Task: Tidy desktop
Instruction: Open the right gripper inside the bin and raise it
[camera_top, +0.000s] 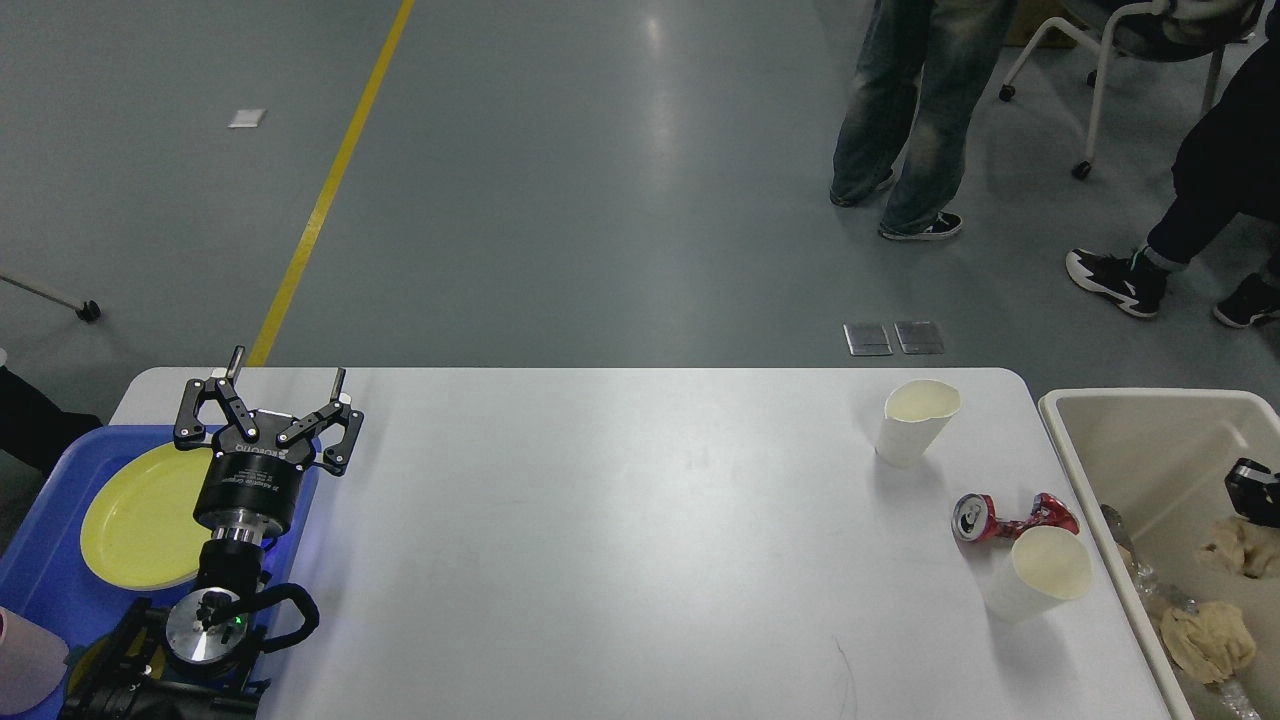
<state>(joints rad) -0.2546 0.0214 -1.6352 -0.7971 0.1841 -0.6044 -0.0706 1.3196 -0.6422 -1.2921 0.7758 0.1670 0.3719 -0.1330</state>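
While the left gripper hovered spread at the desktop's left edge, the right gripper's state could not be told.
An upright paper cup touching the crushed can risked tipping over if nudged.

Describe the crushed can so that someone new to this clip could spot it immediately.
Look at the right end of the white desktop, near the beige bin. Between two white paper cups lies the crushed can, on its side. It is the only red, metallic, flattened thing there; the nearer cup overlaps it.
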